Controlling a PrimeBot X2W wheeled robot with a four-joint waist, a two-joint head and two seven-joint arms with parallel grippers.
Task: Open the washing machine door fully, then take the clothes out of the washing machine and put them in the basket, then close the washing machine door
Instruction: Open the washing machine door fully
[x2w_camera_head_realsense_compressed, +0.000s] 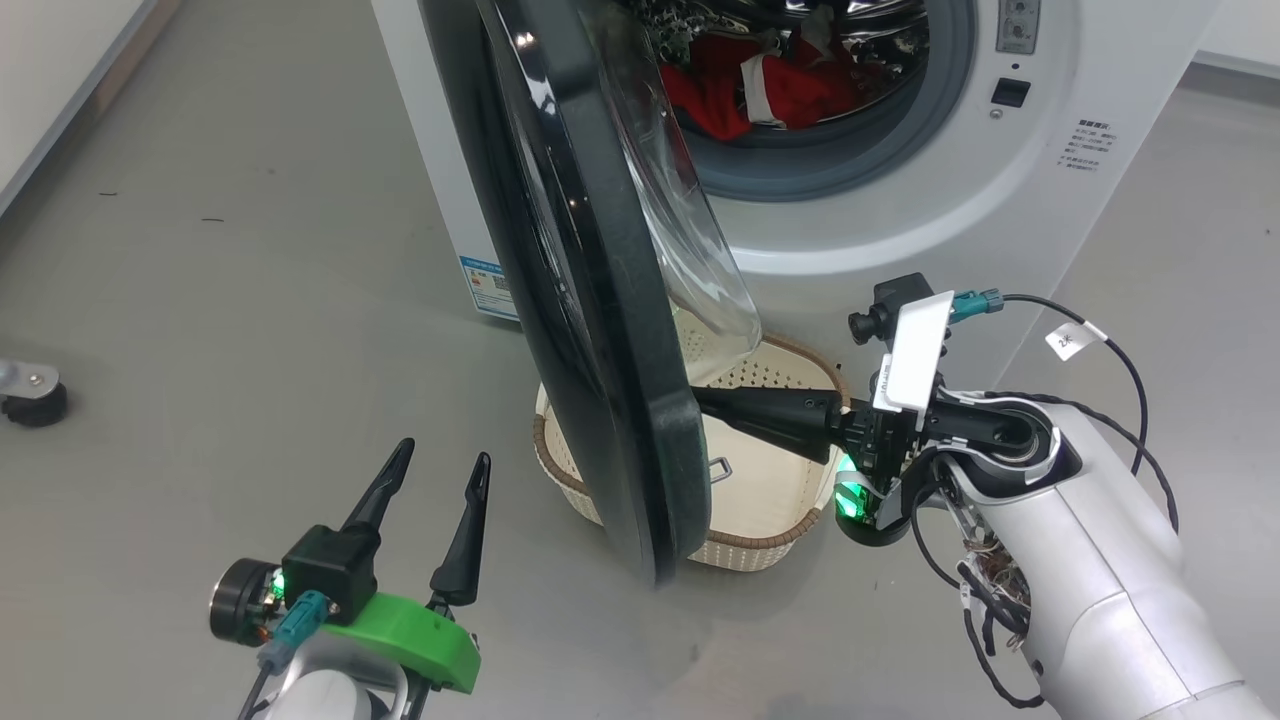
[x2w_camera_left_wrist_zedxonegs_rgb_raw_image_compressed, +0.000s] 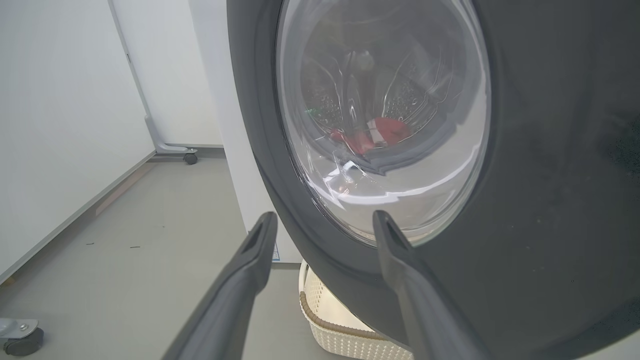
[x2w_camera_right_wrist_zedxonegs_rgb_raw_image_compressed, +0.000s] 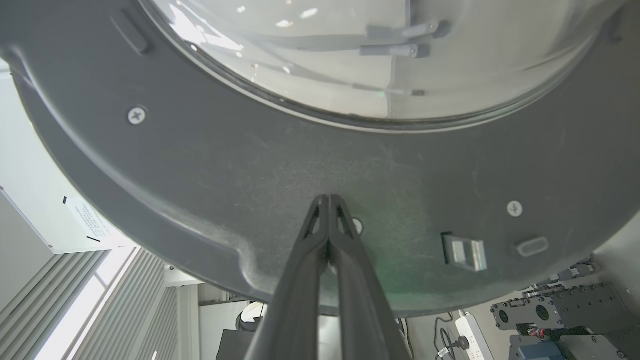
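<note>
The white front-loading washing machine (x2w_camera_head_realsense_compressed: 900, 230) stands at 1 o'clock in the head view. Its black-rimmed, glass-bowled washing machine door (x2w_camera_head_realsense_compressed: 600, 330) hangs part open, seen edge-on. Red clothes (x2w_camera_head_realsense_compressed: 740, 90) with white trim lie in the steel drum. At the drum's 6 o'clock, the cream perforated basket (x2w_camera_head_realsense_compressed: 760, 548) sits on the floor, partly behind the door.

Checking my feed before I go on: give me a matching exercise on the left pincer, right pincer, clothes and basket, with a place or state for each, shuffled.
Things:
1. left pincer
2. right pincer
3. clothes
4. basket

Places or states:
A. on the floor, below the washing machine door
B. open, holding nothing
C. inside the washing machine
D. shut, tips against that door's inner rim

Pairs: 1-B, 2-D, 3-C, 4-A
</note>
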